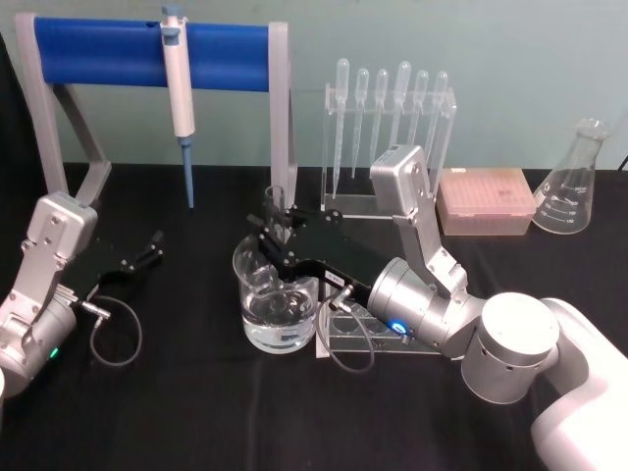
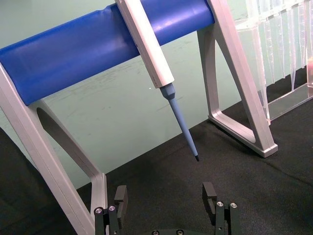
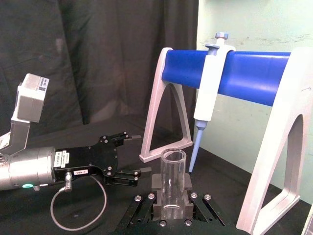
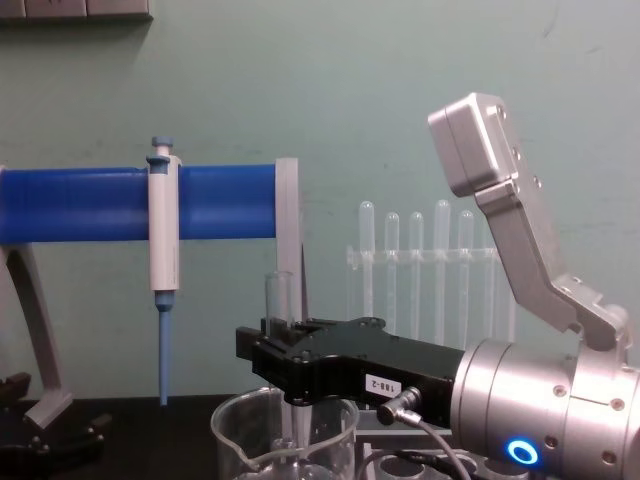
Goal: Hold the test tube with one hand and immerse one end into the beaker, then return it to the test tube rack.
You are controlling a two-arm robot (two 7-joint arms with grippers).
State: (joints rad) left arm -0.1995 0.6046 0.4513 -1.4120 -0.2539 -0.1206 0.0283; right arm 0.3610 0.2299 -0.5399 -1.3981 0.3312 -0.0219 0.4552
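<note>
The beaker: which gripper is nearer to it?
The right. The right gripper holds the test tube directly over the beaker; the left gripper rests open on the table, off to the beaker's left.

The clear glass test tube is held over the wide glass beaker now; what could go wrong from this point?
1. The right gripper holds the clear glass test tube upright with its lower end inside the wide glass beaker. Any sideways move may knock glass against the rim.
2. The black fingers clamp only a short band of smooth glass, so the tube may slip.
3. The clear rack stands right beside the beaker and could be bumped on return.
</note>
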